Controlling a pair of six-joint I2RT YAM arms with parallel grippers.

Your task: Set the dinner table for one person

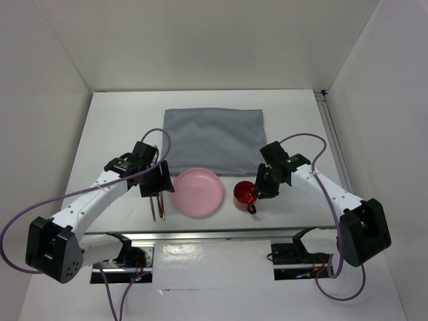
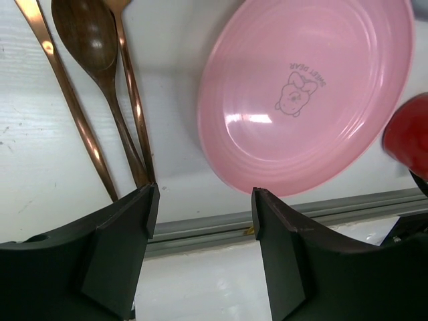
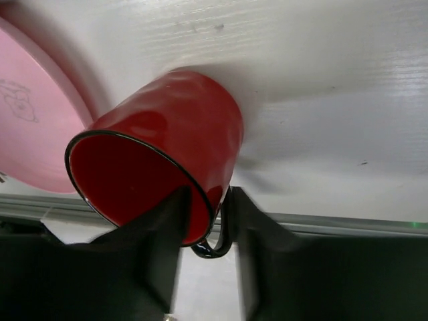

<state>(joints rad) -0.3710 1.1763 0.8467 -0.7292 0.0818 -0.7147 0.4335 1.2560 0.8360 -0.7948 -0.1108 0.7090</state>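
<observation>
The white dinner table carries a grey cloth at the back. A pink plate lies near the front edge; it also shows in the left wrist view. Copper cutlery and a wooden spoon lie left of the plate. My left gripper is open and empty above the cutlery handles. My right gripper is closing on the wall of a red mug, one finger inside the rim and one outside by the black handle. The mug is upright.
A metal rail runs along the table's front edge, close in front of the plate and mug. Another rail runs along the right side. White walls enclose the table on three sides.
</observation>
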